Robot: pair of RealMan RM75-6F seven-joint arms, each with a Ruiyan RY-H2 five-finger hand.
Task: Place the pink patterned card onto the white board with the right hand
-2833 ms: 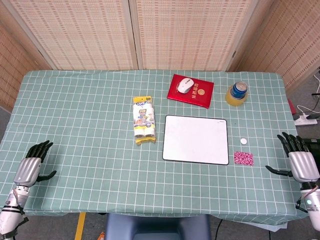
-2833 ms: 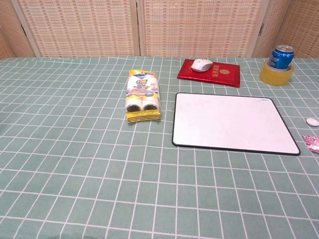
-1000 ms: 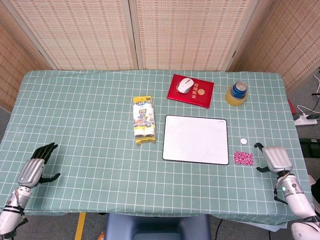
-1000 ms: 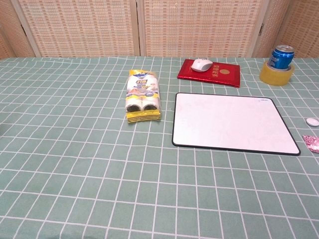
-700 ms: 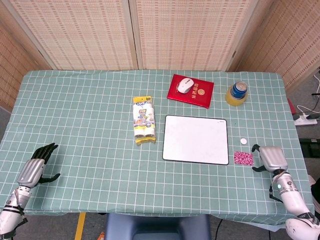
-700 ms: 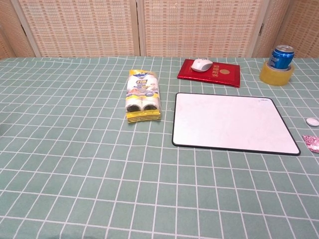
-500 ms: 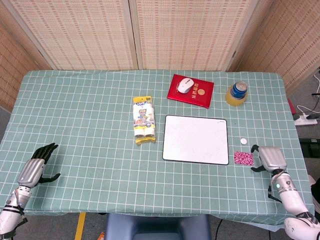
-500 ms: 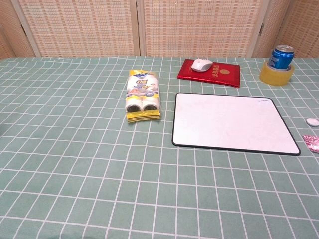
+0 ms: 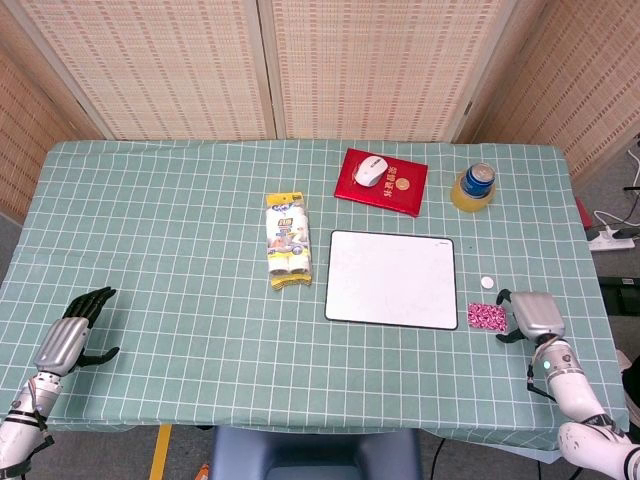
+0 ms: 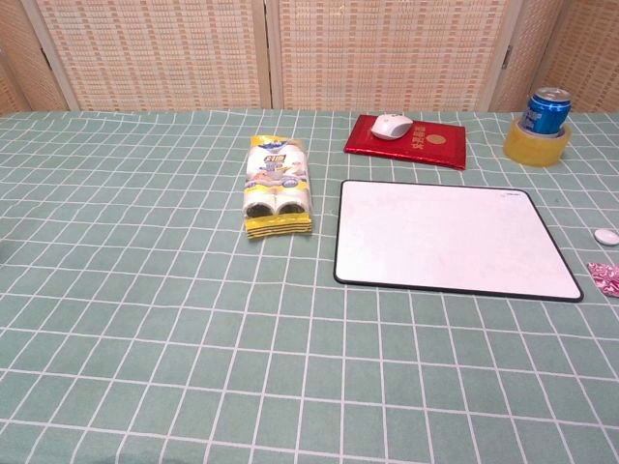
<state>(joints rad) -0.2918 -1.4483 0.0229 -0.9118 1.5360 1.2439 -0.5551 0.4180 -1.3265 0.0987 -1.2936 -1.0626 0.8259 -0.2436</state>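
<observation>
So far nothing is placed — the pink patterned card (image 9: 487, 317) lies on the cloth just beside the empty, open-fingered right hand (image 9: 527, 316), with the white board (image 9: 391, 279) beyond it — grasp and transfer remain.

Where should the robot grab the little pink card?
Probably by its right edge, coming from the right. The small pink patterned card lies flat on the green checked tablecloth, the right hand is beside that edge, and the white board lies left.

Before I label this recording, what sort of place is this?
Probably an indoor robot test setup: a table under a green checked cloth holding a white board, a mouse and a drink can, with woven screens behind.
</observation>
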